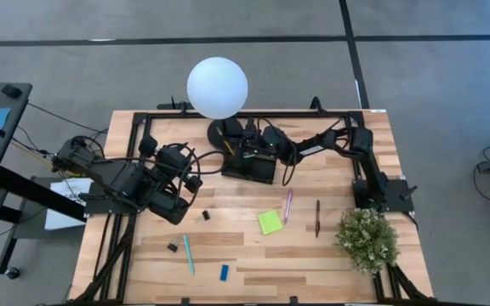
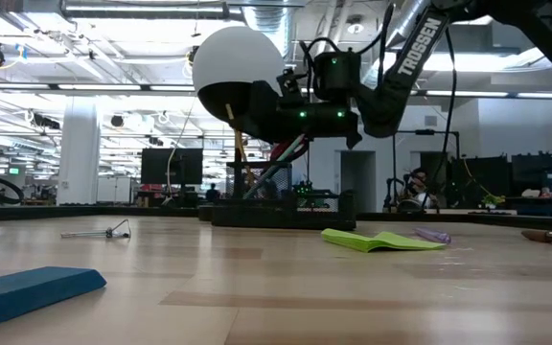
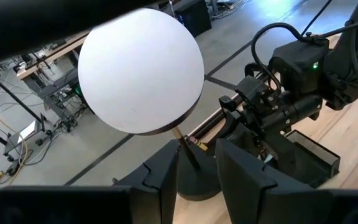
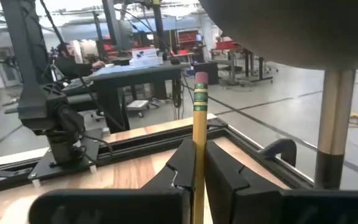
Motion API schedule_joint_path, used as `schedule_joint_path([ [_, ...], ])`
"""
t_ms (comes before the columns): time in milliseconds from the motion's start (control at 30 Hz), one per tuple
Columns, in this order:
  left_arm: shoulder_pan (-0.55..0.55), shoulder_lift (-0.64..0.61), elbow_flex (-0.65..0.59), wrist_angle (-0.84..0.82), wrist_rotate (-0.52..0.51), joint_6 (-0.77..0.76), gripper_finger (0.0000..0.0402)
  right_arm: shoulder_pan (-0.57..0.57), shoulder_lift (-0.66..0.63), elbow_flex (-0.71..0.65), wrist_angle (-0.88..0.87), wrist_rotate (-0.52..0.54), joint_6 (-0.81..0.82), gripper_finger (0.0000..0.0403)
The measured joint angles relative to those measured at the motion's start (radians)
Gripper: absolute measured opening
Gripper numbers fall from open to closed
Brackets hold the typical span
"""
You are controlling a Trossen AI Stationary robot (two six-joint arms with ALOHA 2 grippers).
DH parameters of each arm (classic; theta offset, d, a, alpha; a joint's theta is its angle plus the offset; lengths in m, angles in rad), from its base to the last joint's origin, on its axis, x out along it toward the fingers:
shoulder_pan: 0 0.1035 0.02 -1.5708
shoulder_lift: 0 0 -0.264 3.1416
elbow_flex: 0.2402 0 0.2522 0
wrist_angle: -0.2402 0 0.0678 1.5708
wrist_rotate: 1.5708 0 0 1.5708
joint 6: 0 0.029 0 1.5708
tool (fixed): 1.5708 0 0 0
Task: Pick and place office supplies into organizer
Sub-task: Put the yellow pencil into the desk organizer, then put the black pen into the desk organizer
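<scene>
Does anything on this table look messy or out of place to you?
Mostly scatter: the lime-green sticky-note pad lies askew with its top sheets lifting, and a light-blue pen, blue eraser and purple pen lie loose, pointing every way. Nothing looks spilled or broken.

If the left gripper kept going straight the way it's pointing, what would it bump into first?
Probably the white globe lamp: the left gripper points at its stem and black base, close ahead, though depth is hard to judge.
</scene>
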Motion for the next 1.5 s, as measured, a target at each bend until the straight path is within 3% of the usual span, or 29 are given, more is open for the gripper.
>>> schedule_joint_path([
  [200,0.000,0.000,0.000,0.000,0.001,0.000,0.0100,0.011,-0.046,-0.007,-0.096,0.014,0.007,0.0024],
  [567,0.000,0.000,0.000,0.000,0.002,0.000,0.0100,0.038,-0.170,-0.011,-0.437,0.030,-0.085,0.0096],
  [867,0.000,0.000,0.000,0.000,0.028,-0.001,0.0100,0.045,-0.173,-0.011,-0.368,0.030,-0.087,0.0121],
  [1167,0.000,0.000,0.000,0.000,0.051,-0.001,0.0100,0.054,-0.222,-0.009,-0.324,0.022,-0.108,0.0119],
  [1333,0.000,0.000,0.000,0.000,0.051,-0.001,0.0100,0.081,-0.325,-0.009,-0.480,0.022,-0.215,0.0118],
  [1500,0.000,0.000,0.000,0.000,0.051,-0.004,0.0100,0.150,-0.494,-0.009,-0.791,0.022,-0.262,0.0118],
])
